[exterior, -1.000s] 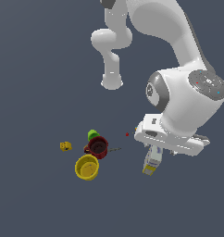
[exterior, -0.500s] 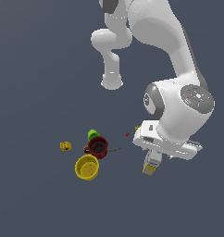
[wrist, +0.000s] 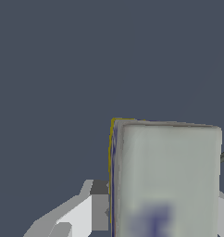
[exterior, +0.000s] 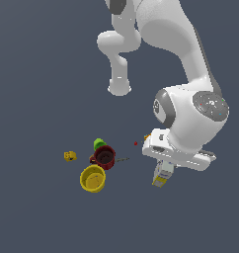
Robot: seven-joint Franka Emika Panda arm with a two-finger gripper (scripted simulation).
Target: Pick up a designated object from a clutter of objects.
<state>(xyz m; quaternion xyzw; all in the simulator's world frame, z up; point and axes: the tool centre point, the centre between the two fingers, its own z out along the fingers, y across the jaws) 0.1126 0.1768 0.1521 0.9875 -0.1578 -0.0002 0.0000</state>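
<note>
Exterior view: the white Franka arm reaches down toward the exterior view's right side of the dark grey desk. Below its wrist block hangs the tall rectangular carton with a white upper part and yellow lower part, tilted, its yellow end lowest. The gripper has its jaws clamped on the carton's upper part.

Wrist view: the carton fills the near field, showing a white face with blurred blue lettering and a thin yellow edge on one side. A grey-white finger lies against one side of it; part of the other finger shows at the opposite side. Bare desk surface and part of a thin dark grey object at the right edge show beyond the carton.

The remaining clutter sits well apart from the carton, toward the exterior view's left. A dark red mug stands with a green rounded piece just behind it and a yellow bowl just in front, rim touching or nearly touching the mug. A small yellow block lies alone further left. A tiny red bit lies between the mug and the arm. A small orange piece shows at the edge of the wrist block, mostly hidden.
</note>
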